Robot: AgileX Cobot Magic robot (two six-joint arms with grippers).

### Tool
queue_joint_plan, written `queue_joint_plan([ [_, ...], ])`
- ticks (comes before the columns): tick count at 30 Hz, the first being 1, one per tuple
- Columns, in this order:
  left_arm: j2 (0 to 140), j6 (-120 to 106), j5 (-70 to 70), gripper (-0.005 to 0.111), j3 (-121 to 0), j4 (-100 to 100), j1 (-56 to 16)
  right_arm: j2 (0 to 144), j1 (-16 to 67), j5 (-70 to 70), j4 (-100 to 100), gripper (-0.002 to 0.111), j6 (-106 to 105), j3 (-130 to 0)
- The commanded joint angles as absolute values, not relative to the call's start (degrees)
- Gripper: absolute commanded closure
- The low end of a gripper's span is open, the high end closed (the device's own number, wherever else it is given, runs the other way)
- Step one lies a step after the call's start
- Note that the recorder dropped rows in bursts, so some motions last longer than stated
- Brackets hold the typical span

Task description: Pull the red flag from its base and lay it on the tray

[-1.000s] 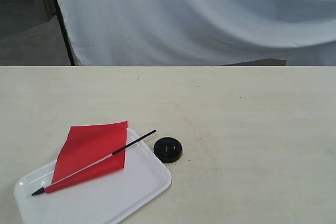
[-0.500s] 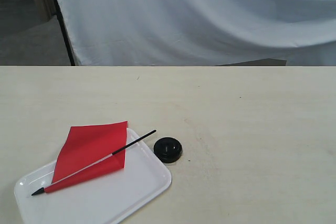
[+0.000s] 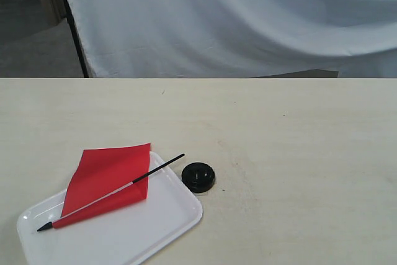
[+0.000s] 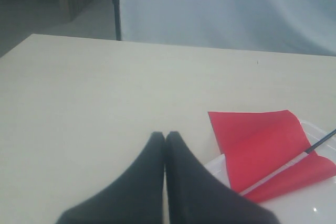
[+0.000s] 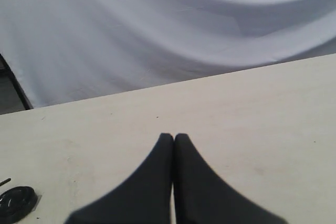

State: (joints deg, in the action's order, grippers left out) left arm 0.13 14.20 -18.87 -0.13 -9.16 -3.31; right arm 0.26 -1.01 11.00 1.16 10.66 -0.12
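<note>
The red flag (image 3: 105, 181) lies flat on the tray (image 3: 155, 228), one stick end reaching past the rim toward the base (image 3: 198, 177) just beside it on the tabletop (image 3: 298, 153). The left fingers (image 4: 156, 145) and right fingers (image 5: 166, 145) are pressed together, empty.

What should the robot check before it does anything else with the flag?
1. Red flag off the base: ok, the base sits empty beside the tray.
2. Red flag lying on the tray: ok, though one stick end pokes past the rim.
3. Left tool holding nothing: ok, shut and empty.
4. Right tool holding nothing: ok, shut and empty.
5. Base touching the tray: cannot tell.
</note>
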Motion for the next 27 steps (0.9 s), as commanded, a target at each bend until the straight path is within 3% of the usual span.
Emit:
queue_joint_plan([
  [1,0.0,13.9,-18.6,0.107,0.0,-9.2,-3.5,0.0,-1.0,13.9,2.6,0.108,4.7,0.0],
  [27,0.0,13.9,-18.6,0.107,0.0,-9.2,-3.5,0.0,-1.0,18.3,2.8,0.108,4.6,0.0],
])
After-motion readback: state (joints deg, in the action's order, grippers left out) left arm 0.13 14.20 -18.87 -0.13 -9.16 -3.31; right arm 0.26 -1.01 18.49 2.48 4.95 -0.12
